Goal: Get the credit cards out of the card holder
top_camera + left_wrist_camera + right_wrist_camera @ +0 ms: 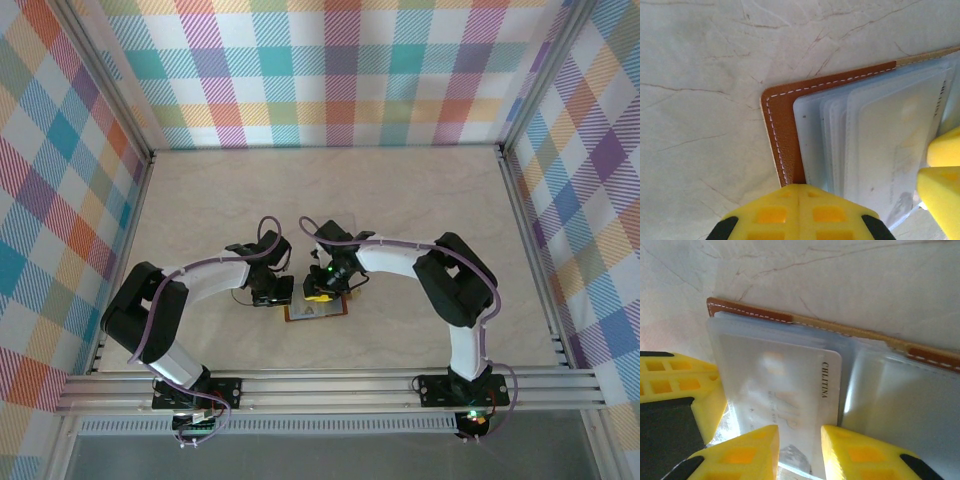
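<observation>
The brown card holder (782, 110) lies open and flat on the pale marbled table (700, 75), at the spot where the two arms meet, its stack of clear sleeves (890, 395) facing up. A whitish credit card (790, 385) printed "CHLITINA" along one side sits inside the top sleeve on one half. What the sleeves beneath it hold cannot be made out.

The left gripper (799, 187) has its yellow fingers pressed together, their tip set on the holder's edge where the stitched brown border meets the sleeves. Whether it pinches anything there cannot be told.

The right gripper (800, 432) stands over the near edge of the same sleeve with its fingers apart. The card's lower edge shows in the gap between them, not clamped. The two grippers are just beside each other.
</observation>
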Motion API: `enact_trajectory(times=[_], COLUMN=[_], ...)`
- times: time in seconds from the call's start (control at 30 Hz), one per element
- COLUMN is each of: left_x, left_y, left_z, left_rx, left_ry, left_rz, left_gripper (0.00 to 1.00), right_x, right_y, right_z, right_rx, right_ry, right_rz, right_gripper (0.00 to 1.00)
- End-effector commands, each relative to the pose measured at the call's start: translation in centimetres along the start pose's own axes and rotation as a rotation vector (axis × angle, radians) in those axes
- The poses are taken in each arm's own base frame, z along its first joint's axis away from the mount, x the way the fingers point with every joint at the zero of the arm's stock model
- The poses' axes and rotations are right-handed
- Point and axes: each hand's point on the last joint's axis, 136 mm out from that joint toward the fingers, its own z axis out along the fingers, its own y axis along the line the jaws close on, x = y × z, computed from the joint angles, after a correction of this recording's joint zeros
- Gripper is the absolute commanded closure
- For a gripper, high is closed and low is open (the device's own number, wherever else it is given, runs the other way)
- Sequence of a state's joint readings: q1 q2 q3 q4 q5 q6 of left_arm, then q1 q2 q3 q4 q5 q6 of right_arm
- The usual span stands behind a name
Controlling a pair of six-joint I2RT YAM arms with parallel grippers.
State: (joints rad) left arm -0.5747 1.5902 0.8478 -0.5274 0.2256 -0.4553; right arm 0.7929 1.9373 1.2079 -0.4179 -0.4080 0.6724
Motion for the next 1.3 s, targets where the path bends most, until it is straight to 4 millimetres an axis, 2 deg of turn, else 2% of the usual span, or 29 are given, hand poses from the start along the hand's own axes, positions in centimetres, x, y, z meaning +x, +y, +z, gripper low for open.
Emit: enact_trajectory(times=[0.0,0.13,0.3,0.4,0.57,0.8,0.93,1.27], left_x=[0.5,0.1,-0.8,-1.1,-1.2,-0.3,0.2,0.7], left_y=[0.7,0.3,-0.7,-1.8,-3.0,-1.7,-0.6,0.1], left_z=[0.0,-0.6,-3.2,-3.9,-2.4,0.5,0.9,1.4], left_rx=[-0.042,-0.034,-0.016,0.023,0.030,-0.008,-0.055,-0.083], left_ry=[0.018,-0.002,-0.055,-0.067,-0.026,0.042,0.055,0.078], left_rz=[0.001,0.002,0.015,0.015,0.033,0.015,0.018,0.020], left_gripper=[0.94,0.94,0.94,0.94,0.94,0.94,0.94,0.95], right_x=[0.1,0.1,0.3,0.4,0.1,-0.1,-0.3,0.1], right_y=[-1.2,-0.2,0.9,1.3,1.0,1.0,0.4,-0.9], right_z=[-0.9,-1.3,-1.9,-2.2,-2.2,-1.8,-1.4,0.0], right_rx=[0.069,0.029,-0.026,-0.045,-0.061,-0.178,-0.216,-0.202], right_ry=[-0.021,-0.025,-0.029,-0.033,-0.022,0.021,0.035,0.072], right_rz=[0.008,0.001,-0.005,-0.010,-0.002,0.013,0.030,0.050], right_gripper=[0.68,0.67,0.66,0.65,0.65,0.68,0.70,0.73])
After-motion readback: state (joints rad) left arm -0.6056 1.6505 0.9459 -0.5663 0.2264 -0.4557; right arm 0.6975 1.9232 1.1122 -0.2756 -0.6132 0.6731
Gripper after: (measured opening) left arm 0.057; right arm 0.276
